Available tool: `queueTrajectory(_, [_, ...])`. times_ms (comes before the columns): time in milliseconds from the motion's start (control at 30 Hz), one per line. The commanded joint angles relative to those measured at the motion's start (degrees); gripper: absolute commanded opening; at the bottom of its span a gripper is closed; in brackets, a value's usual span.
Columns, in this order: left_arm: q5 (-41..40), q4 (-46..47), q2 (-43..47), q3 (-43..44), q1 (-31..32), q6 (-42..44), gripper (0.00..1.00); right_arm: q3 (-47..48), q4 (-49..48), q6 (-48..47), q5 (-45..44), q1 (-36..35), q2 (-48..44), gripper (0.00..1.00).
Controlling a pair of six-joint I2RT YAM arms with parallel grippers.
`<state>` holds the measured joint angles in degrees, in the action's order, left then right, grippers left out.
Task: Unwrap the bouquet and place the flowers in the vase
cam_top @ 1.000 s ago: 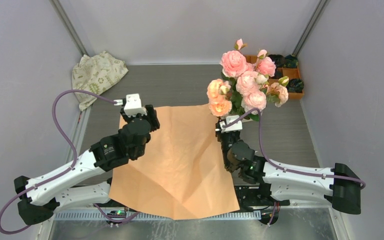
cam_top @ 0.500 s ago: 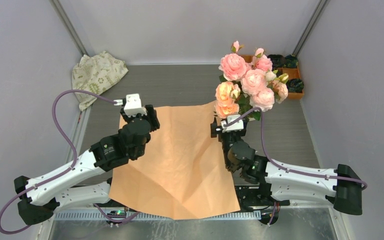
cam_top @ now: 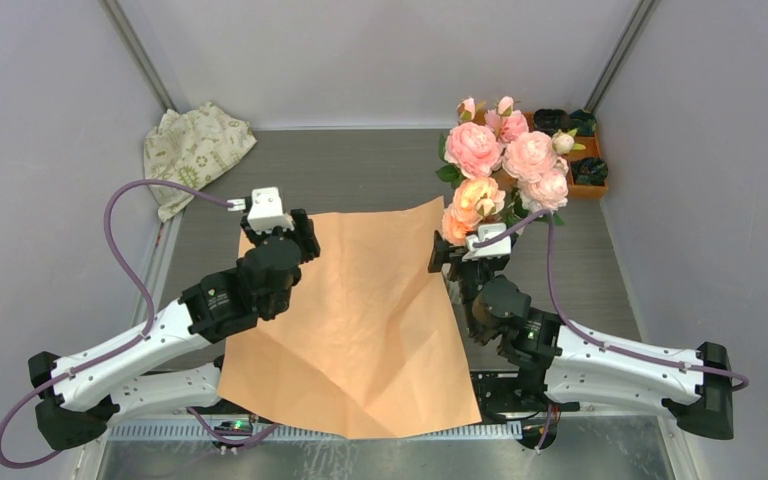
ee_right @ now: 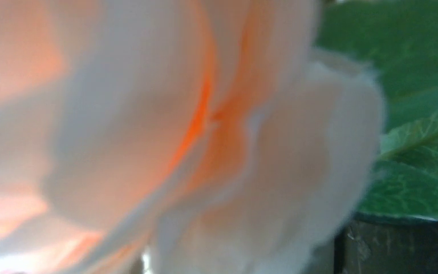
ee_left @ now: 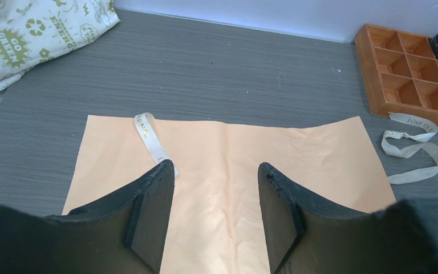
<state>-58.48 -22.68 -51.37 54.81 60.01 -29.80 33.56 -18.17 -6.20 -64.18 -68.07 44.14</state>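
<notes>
the flowers [cam_top: 505,170] have swung away from the paper [cam_top: 350,320] in the last second. the peach bloom that overhung the sheet's far right corner now stands just beyond it, and the bunch has drawn together and straightened. the right arm has shifted with it, away from the paper's right edge. the right gripper [cam_top: 468,255] sits just off that corner, under the lowest blooms. blurred petals and a leaf fill its wrist view, so it cannot be told whether its fingers are apart or closed on a stem. the vase is not visible; if it stands beyond that corner, the blooms hide it, so that the stems are in it is only a guess from how upright the bunch stands. the left gripper [ee_left: 217,171] has not moved. it hovers over the paper's far left part, fingers apart and empty, with a ribbon [ee_left: 148,134] on the sheet just beyond its left finger. the paper lies flat, orange side up, so the unwrapping looks done and the placing looks near its end. the risk now is petals or stems catching as the right arm backs off.
</notes>
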Motion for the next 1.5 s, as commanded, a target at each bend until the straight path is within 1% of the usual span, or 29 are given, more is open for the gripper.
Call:
queueTrajectory(0, [-1.48,3.69,0.52,-0.23,0.19,-0.42,0.57,2.77,5.25,5.48,1.7,-0.28,-2.07,0.85])
queueTrajectory(267, [-1.64,4.21,1.18,-1.11,0.14,-0.42,0.57,3.21,9.53,7.86,5.25,-1.29,-3.79,0.82])
queueTrajectory(467, [-2.03,3.97,1.69,-1.51,0.15,-0.6,0.57,4.78,13.84,11.72,6.94,-2.87,-4.38,0.79])
queueTrajectory(900, [-2.32,4.52,2.07,-2.34,0.12,-0.61,0.57,5.82,14.99,12.5,2.21,-8.58,-5.56,0.76])
queueTrajectory(1133, [-2.6,4.6,2.48,-2.76,0.19,-0.59,0.58,6.25,15.79,13.15,-1.56,-13.59,-5.56,0.76])
queueTrajectory(1367, [-2.52,4.89,2.08,-2.86,0.19,-0.49,0.58,7.22,14.55,11.26,-5.27,-18.17,-4.63,0.75])
queueTrajectory(1467, [-2.52,4.87,2.21,-2.91,0.13,-0.5,0.58,7.45,14.22,10.88,-5.17,-19.52,-4.43,0.75])
